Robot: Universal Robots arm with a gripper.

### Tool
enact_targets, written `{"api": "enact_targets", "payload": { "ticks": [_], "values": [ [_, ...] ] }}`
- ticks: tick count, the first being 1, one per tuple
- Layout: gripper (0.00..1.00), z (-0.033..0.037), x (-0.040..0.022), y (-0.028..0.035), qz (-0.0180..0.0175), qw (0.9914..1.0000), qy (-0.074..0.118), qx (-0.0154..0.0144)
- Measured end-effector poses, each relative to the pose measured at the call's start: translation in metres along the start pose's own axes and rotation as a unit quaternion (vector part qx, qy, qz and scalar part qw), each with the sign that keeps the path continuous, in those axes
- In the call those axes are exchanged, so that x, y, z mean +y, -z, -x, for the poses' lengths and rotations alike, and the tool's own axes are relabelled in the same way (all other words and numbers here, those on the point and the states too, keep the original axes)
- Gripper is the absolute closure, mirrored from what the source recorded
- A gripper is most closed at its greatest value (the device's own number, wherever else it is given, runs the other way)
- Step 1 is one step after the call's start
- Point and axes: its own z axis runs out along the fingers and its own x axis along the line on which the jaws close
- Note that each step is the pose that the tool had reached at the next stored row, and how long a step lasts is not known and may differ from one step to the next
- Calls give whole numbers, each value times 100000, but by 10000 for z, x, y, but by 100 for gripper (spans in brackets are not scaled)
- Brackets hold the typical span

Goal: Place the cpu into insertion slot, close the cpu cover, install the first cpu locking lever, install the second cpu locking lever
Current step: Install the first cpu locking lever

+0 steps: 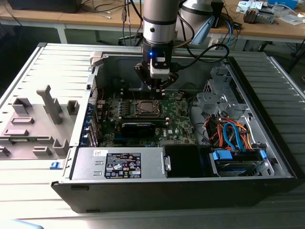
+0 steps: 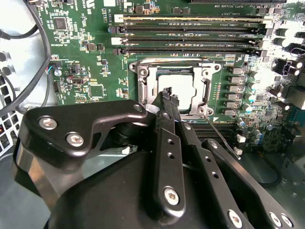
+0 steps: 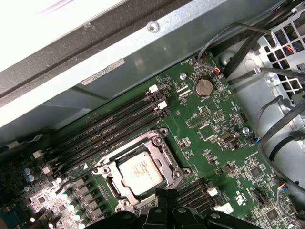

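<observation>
1. The small square silver-topped cpu point(image 3: 140, 169) sits in the silver-bordered square insertion slot point(image 3: 110, 192), under the thin silvery cpu cover frame point(image 3: 164, 151).
2. The black gripper point(image 2: 167, 95) hovers at the socket's edge, fingers pressed together on nothing.
3. A thin wire locking lever point(image 2: 221, 136) angles out beside them; long black memory slots point(image 3: 102, 131) flank the socket.

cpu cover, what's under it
Through the window of the cpu cover, the cpu sits in the insertion slot. Socket contacts underneath are covered.
</observation>
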Motion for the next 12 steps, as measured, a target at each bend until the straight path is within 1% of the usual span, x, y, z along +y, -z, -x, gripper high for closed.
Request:
{"api": "enact_targets", "payload": {
  "ticks": [12],
  "values": [
    [89,0,0,0,20,99999,344,-21]
  ]
}}
